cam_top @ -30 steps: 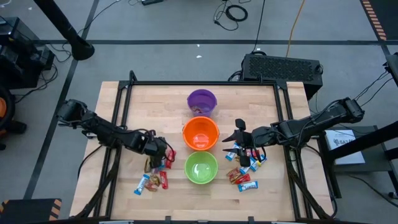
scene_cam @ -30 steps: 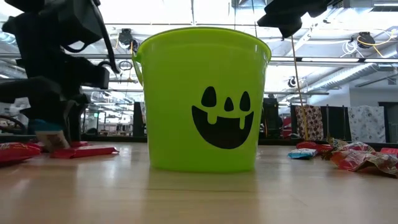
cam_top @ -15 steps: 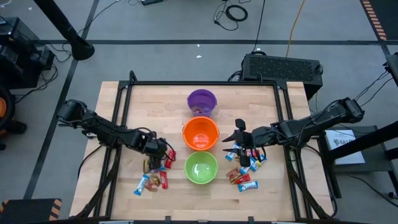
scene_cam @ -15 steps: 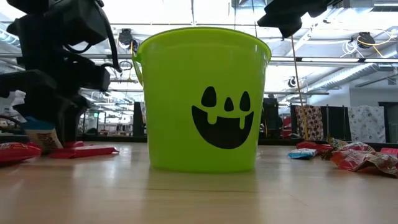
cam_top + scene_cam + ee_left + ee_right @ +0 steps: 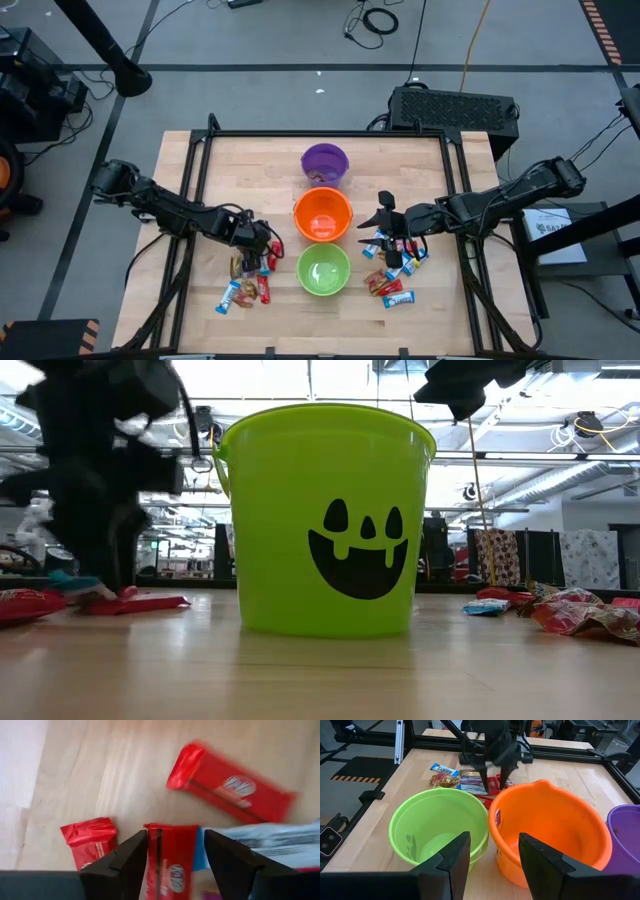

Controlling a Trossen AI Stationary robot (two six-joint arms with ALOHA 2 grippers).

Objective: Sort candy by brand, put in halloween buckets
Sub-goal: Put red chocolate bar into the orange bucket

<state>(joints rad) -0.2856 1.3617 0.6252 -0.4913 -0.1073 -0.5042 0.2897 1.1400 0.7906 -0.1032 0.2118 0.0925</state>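
The left gripper (image 5: 172, 857) hangs low over the candy pile at eight o'clock on the desk (image 5: 400, 160), jaws parted around a red bar (image 5: 169, 865) but not yet pinching it. The right gripper (image 5: 492, 857) waits at three o'clock, jaws apart and empty, facing the green bucket (image 5: 437, 827) and orange bucket (image 5: 550, 827). The bars look light, slick and crinkly (probably prone to skating); a pinch across the bar's narrow middle seems safest.

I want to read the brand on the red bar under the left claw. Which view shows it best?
The left wrist view: the red bar lies between the open fingers, logo visible. The high view shows tiny specks; the low view a blur.
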